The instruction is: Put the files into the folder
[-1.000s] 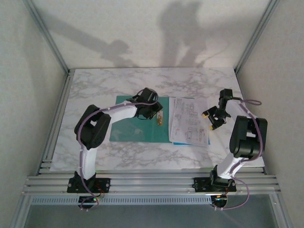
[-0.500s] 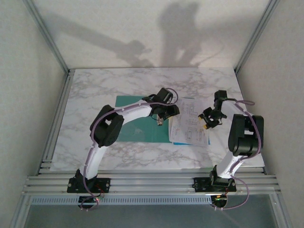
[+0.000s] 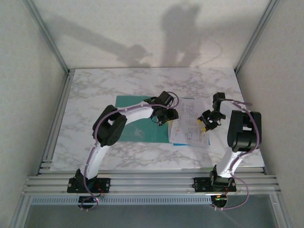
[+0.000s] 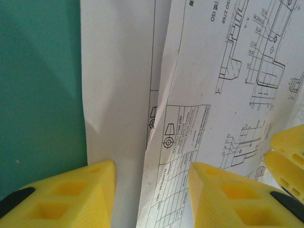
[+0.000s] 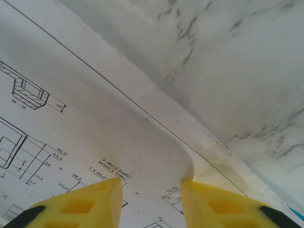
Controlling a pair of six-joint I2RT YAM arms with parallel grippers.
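Note:
The files (image 3: 190, 124) are white sheets of technical drawings lying fanned on the marble table, with a blue strip (image 3: 189, 143) at their near edge. Their left edge overlaps the teal folder (image 3: 127, 129), which lies flat and open. My left gripper (image 3: 166, 119) is open, its fingertips down on the sheets' left edge (image 4: 156, 118) beside the folder (image 4: 38, 85). My right gripper (image 3: 204, 124) is open too, its jaws partly apart with the tips on the right edge of the top sheet (image 5: 118, 118). The paper buckles up beside its right finger (image 5: 223, 204).
The marble table (image 3: 118, 85) has bare room behind and to the left of the folder. Aluminium rails (image 3: 152, 183) run along the near edge and white walls close the sides. The right gripper's yellow fingers (image 4: 287, 156) stand close to my left gripper.
My left arm has swung right from over the folder to the files' left edge. My right gripper has moved down and left onto the files' right edge, and its jaws have narrowed.

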